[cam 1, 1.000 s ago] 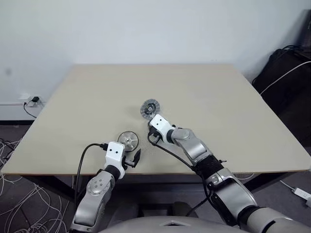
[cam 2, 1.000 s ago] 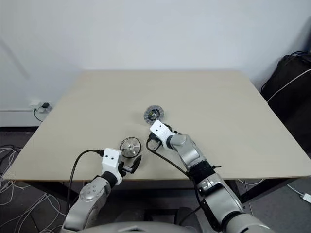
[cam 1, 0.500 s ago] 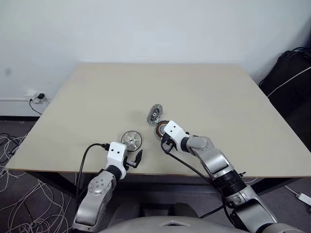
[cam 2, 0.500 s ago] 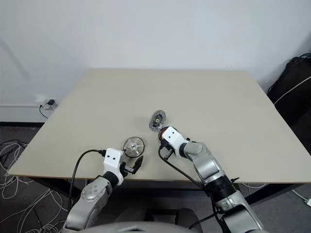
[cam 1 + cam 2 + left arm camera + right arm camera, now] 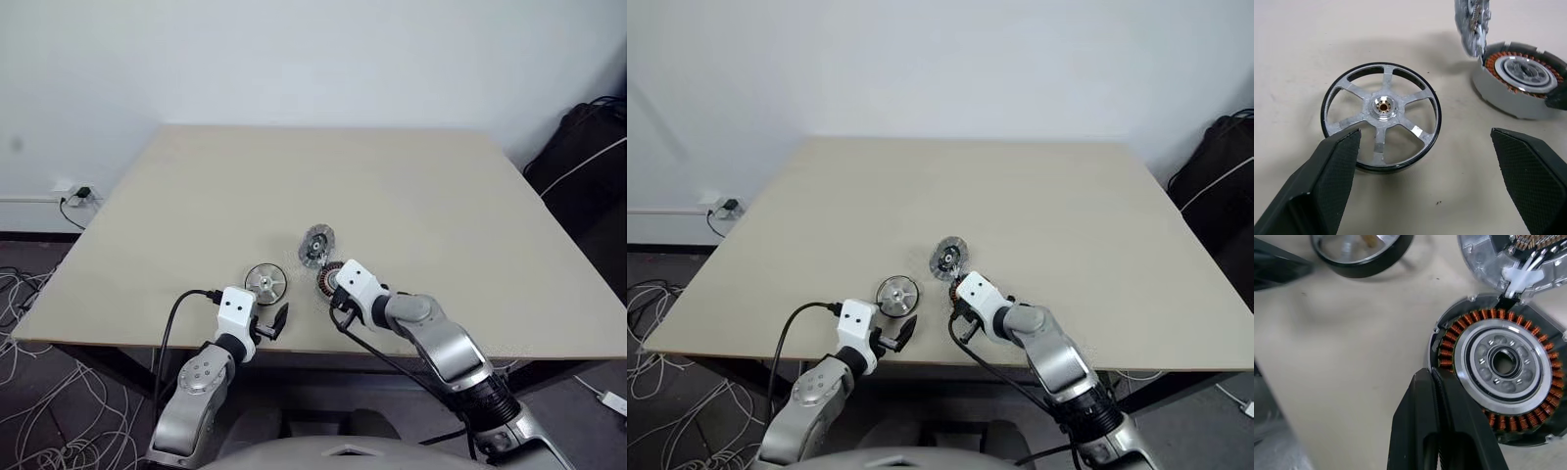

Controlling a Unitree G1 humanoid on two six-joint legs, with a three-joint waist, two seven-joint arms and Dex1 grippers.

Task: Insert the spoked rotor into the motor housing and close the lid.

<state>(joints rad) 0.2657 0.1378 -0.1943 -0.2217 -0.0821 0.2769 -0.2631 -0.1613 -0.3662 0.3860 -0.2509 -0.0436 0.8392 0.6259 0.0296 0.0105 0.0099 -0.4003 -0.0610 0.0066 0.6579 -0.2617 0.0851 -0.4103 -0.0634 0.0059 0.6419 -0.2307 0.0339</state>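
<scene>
Listing items on table (image 5: pixel 470 196), near front edge:

- Spoked rotor (image 5: pixel 1382 115): lies flat, hub up, black band round the rim, six flat spokes. Sits just ahead of L gripper (image 5: pixel 1425 171), well inside its reach, untouched. Also seen at (image 5: pixel 265 280).
- Motor housing (image 5: pixel 1501 377): flat on table, copper windings ringed round silver centre, bore open & empty. Just right of rotor, a bare strip of table between them.
- Lid (image 5: pixel 315 242): hinged to far side of housing, standing up/tilted open; white clip at the hinge in R wrist view.
- L gripper: fingers spread wide, nothing between them, hanging low over table edge with rotor framed in the gap.
- R gripper (image 5: pixel 1437 431): fingers shut on near rim of housing, holding it.

Step in hand, by my read: move housing w/ R gripper; nothing inserted yet, lid not closed.

How to insert rotor well (judgement):
- Bring L fingers down straddling rim across its full width, or pinch rim + one spoke; avoid hub, too small to grip securely.
- Rotor is thin & flat, likely to skid if one finger lands first, so close evenly.
- Keep it level on transfer, centre hub over bore before lowering; magnets may snatch it sideways.
- Keep R gripper clear of housing top, or use it to steady the rim.
- Lid must stay upright till rotor seats.
</scene>
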